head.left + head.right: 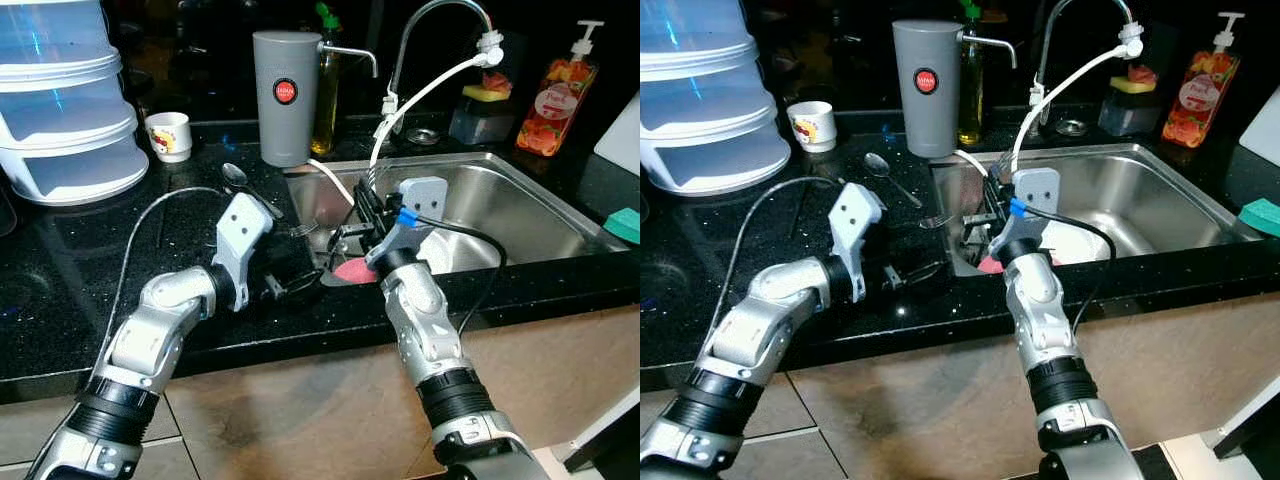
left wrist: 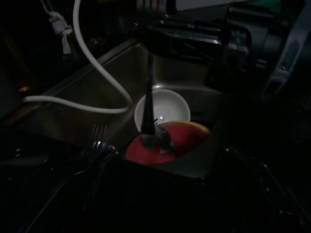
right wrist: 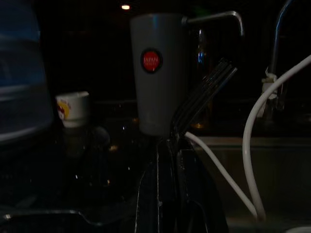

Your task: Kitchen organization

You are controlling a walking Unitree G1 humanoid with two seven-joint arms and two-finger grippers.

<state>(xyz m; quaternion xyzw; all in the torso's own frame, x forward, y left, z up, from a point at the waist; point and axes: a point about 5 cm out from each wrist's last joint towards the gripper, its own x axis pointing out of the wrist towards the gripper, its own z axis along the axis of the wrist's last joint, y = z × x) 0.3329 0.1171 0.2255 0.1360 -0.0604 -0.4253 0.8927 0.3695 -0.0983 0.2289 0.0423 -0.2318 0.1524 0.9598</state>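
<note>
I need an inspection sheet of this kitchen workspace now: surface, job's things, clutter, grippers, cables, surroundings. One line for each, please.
Surface: black speckled countertop with a steel sink set in it.
Job's things: fork held in the right gripper; spoon on the counter; white bowl and red plate in the sink.
Clutter: grey dispenser, small printed cup, stacked plastic containers, soap bottle, sponge.
Grippers: left gripper low over the counter beside the sink, fingers unclear; right gripper shut on the fork at the sink's edge.
Cables: white hose from the faucet; black wires on both arms.
Surroundings: tiled cabinet front below.
</note>
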